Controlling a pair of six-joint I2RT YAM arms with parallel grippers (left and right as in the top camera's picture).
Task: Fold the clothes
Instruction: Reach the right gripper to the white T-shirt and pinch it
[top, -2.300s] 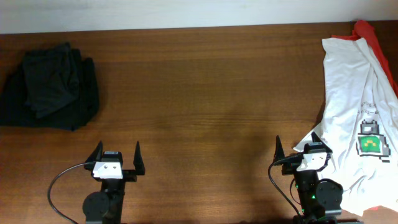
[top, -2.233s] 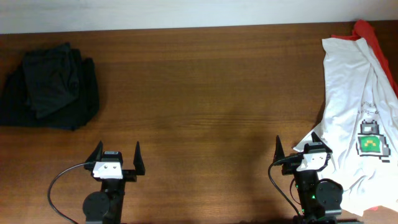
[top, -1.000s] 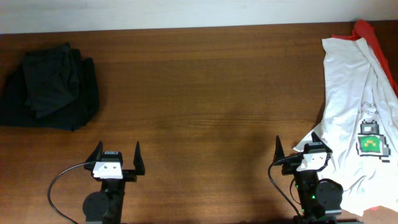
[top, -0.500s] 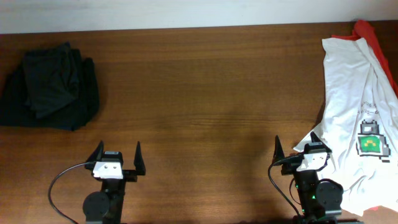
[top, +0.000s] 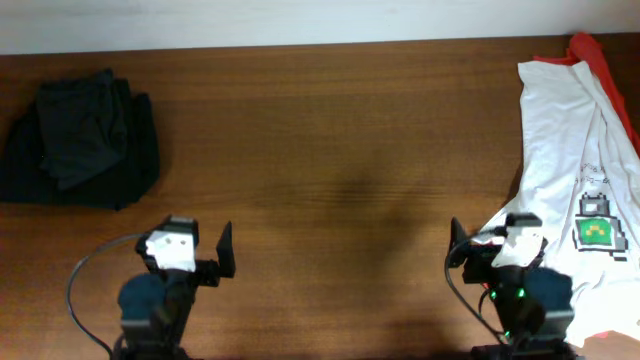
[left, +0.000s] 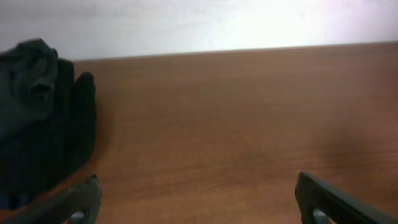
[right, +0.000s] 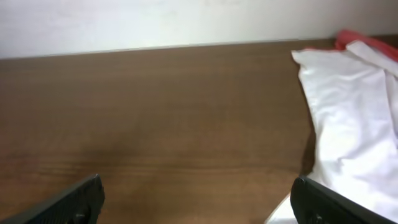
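I see the brown wooden table (top: 330, 150) filling almost the whole overhead view. The white T-shirt (top: 560, 130) lies unfolded and wrinkled on the right end of the table, as a long strip from the far edge to the near edge. At the left end of the table, towards the far edge, there is a heap of black clothes (top: 80, 135), loosely bunched.

The red T-shirt (top: 600, 55) is at the far right corner of the table. Most of it is covered by the white one, so only a border shows.

Both arms stand at the near edge of the table. The left gripper (top: 193, 243) is over bare wood on the left half, and its fingers (left: 74, 202) are spread wide with nothing between them. The right gripper (top: 497, 238) is on the right half, just beside the hem of the white T-shirt. Its fingers (right: 329, 202) are also spread wide and hold nothing; I cannot tell if they touch the cloth.

The small green-and-grey pixel print (top: 597, 222) faces up, close to the table's right end.
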